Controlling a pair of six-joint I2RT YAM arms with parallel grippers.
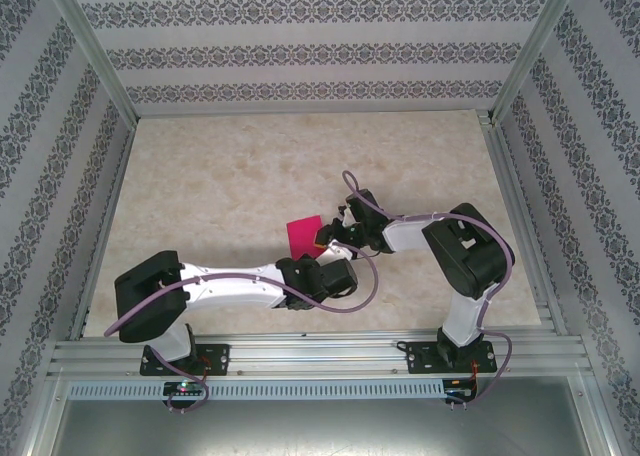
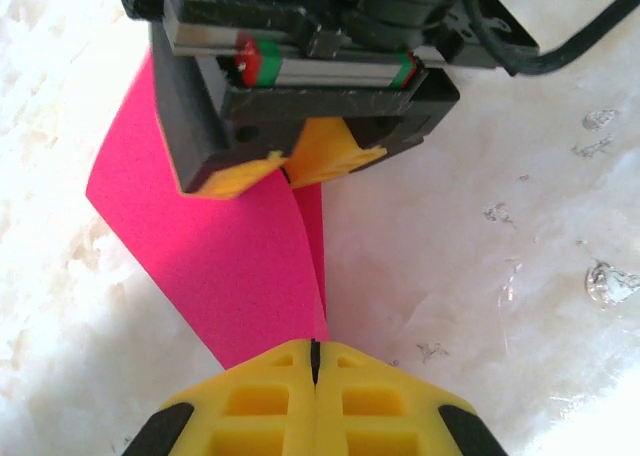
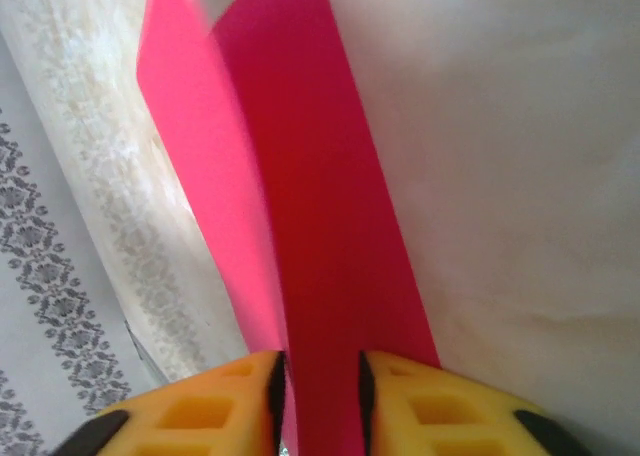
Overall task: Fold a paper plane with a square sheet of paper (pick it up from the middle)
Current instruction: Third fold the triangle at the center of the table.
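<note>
The square sheet of paper (image 1: 303, 236) is bright magenta-pink and bent into a loose fold, held up off the table between both grippers. My left gripper (image 1: 304, 260) grips its near edge. In the left wrist view the yellow fingers (image 2: 260, 396) are pressed together on the paper (image 2: 220, 266). My right gripper (image 1: 326, 240) meets the sheet from the right. In the left wrist view the right gripper (image 2: 290, 168) straddles the far edge. In the right wrist view my right gripper (image 3: 318, 371) stands open with a clear gap, and the paper (image 3: 300, 226) passes between its jaws.
The beige marbled table (image 1: 220, 166) lies under the sheet. Patterned walls and metal frame posts (image 1: 95, 66) close it in on three sides. An aluminium rail (image 1: 320, 356) with the arm bases runs along the near edge.
</note>
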